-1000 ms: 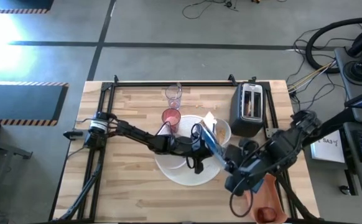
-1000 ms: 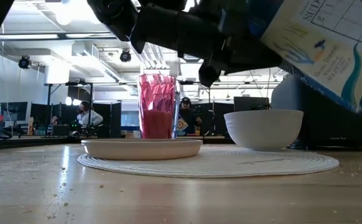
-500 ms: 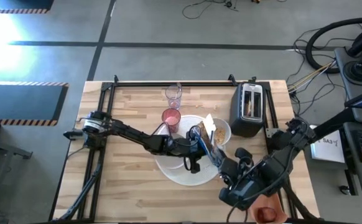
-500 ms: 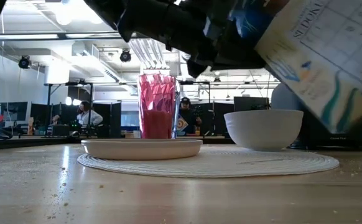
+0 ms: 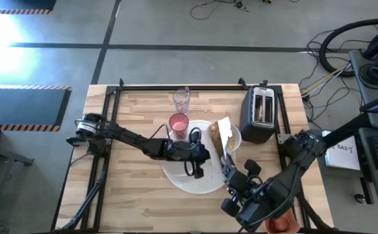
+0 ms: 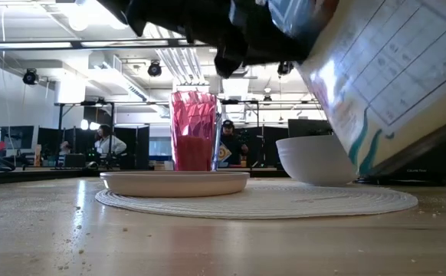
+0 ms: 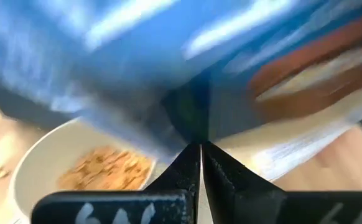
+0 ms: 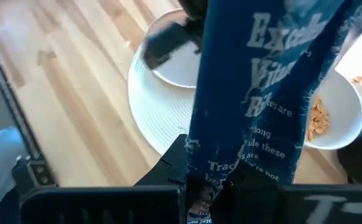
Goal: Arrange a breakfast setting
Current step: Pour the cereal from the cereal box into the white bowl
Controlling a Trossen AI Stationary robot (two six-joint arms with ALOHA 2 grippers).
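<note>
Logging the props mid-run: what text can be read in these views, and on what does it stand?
"Exce…", "Vita…", "…ong", "…ile these", "Trac…": partial words on the blue cereal box, shut in the right gripper.
Low view: the box's printed grid is too blurred to read.
Paper beside the table: handwriting too small to read.

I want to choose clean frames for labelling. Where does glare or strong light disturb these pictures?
High view: a bright patch washes out the floor at the far left. Low view: the ceiling lights are bright, and a sheen lies on the cereal box. Left wrist view: pale light streaks cross the box.
</note>
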